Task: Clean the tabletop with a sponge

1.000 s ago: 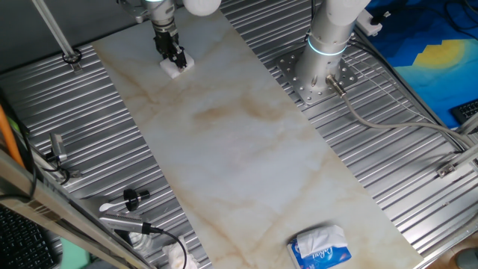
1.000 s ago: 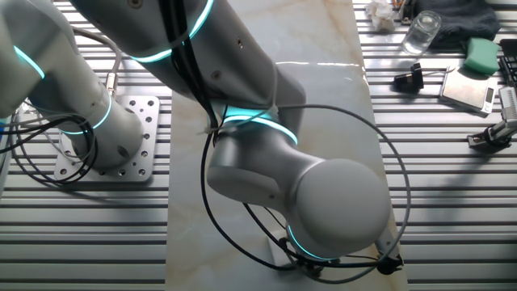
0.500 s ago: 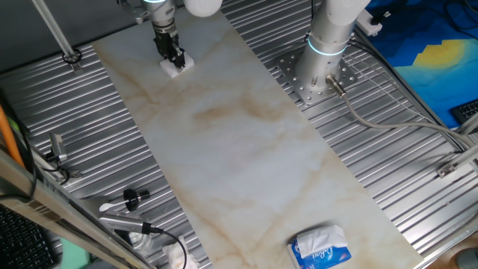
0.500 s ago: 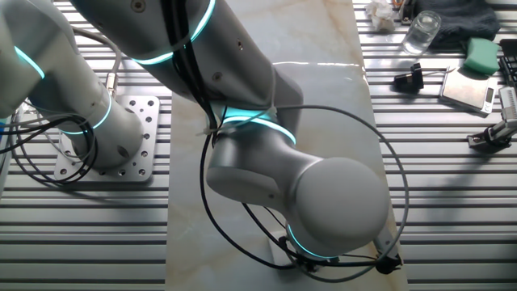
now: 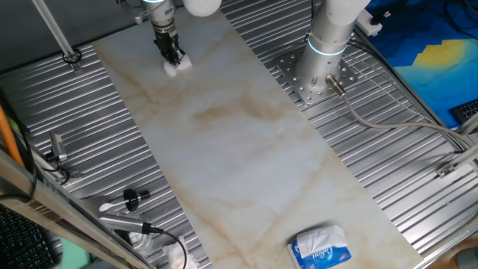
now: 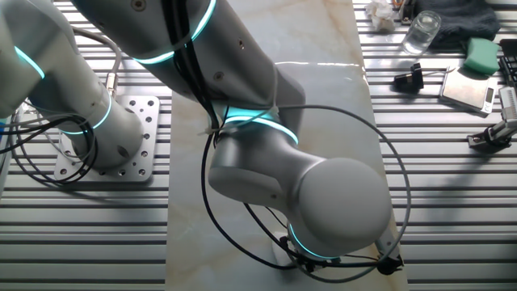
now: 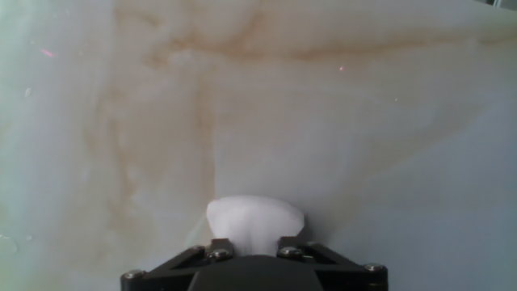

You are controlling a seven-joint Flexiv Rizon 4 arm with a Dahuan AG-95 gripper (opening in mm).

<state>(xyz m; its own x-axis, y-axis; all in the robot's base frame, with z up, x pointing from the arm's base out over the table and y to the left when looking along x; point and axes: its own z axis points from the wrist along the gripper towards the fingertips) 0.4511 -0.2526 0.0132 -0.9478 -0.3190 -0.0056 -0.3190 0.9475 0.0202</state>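
The tabletop (image 5: 239,142) is a long off-white marble slab with tan-brown veins and smudges. My gripper (image 5: 173,58) is at its far end, shut on the sponge (image 5: 178,66), a small white foam block pressed on the slab. In the hand view the sponge (image 7: 254,222) bulges out between the black jaws and touches the tabletop (image 7: 323,121), with brown streaks ahead. In the other fixed view the arm's grey body hides most of the gripper and sponge.
A blue-and-white tissue pack (image 5: 320,247) lies at the slab's near end. The arm's base (image 5: 317,71) is bolted on the ribbed metal right of the slab. Small tools and a white wad of cloth (image 5: 142,224) lie near left. A glass (image 6: 421,32) and green block (image 6: 481,53) stand beside the slab.
The gripper has come down a little and closed on the sponge at the far end of the slab, with the sponge still pressed down.
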